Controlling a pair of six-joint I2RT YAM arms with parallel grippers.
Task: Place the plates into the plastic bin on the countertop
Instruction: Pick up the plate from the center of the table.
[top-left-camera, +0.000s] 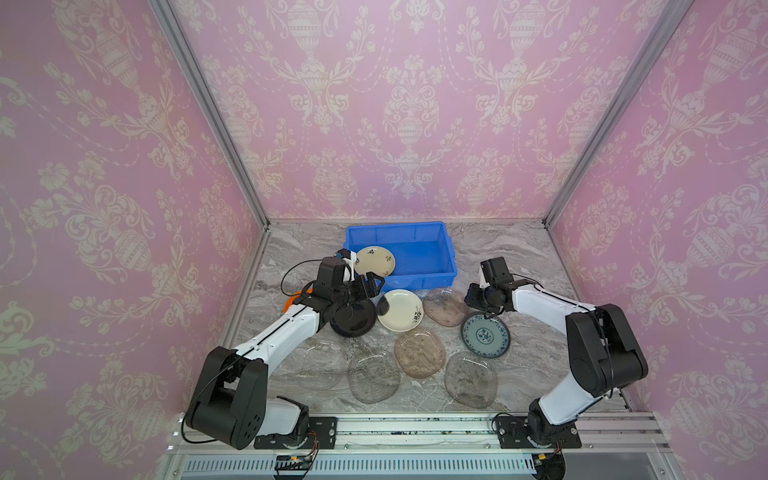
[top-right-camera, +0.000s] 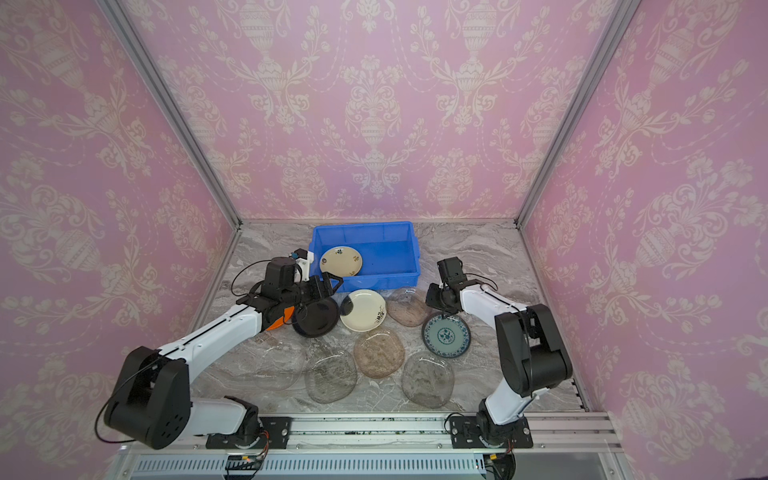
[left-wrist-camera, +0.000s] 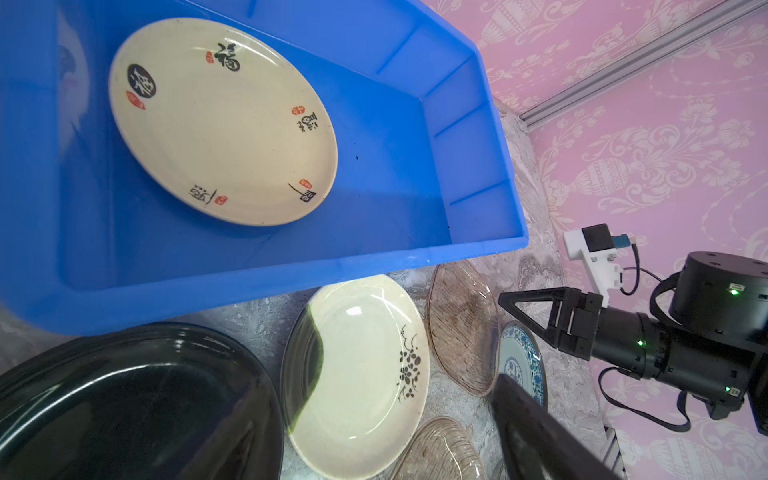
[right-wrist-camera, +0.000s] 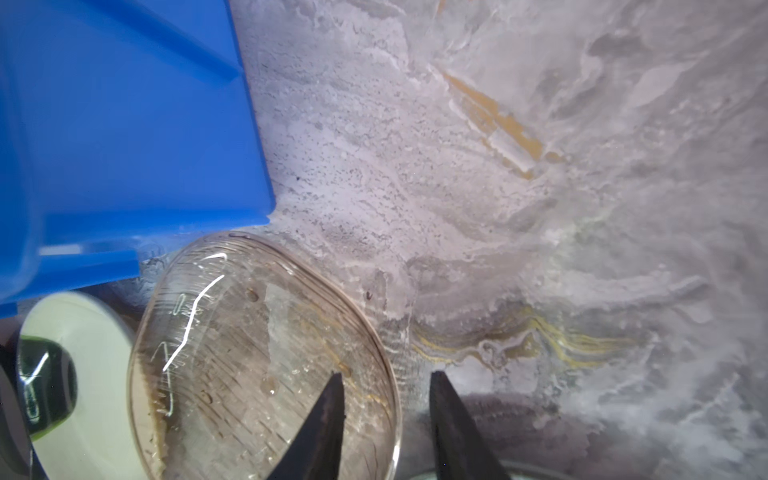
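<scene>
One cream plate (top-left-camera: 375, 260) lies in the bin (top-left-camera: 415, 280); the rest sit on the countertop (top-left-camera: 519, 249). Grasp step: right gripper (right-wrist-camera: 386, 376), jaws apart, straddles glass plate (right-wrist-camera: 249, 353) rim beside bin; left gripper (top-left-camera: 368, 289) spread wide above black plate (top-left-camera: 353, 320). Next probably: pinch rim, lift.

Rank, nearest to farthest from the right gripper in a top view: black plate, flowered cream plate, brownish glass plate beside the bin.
From the right gripper:
1. brownish glass plate, just beside it.
2. flowered cream plate, mid-counter.
3. black plate, farthest left.
</scene>
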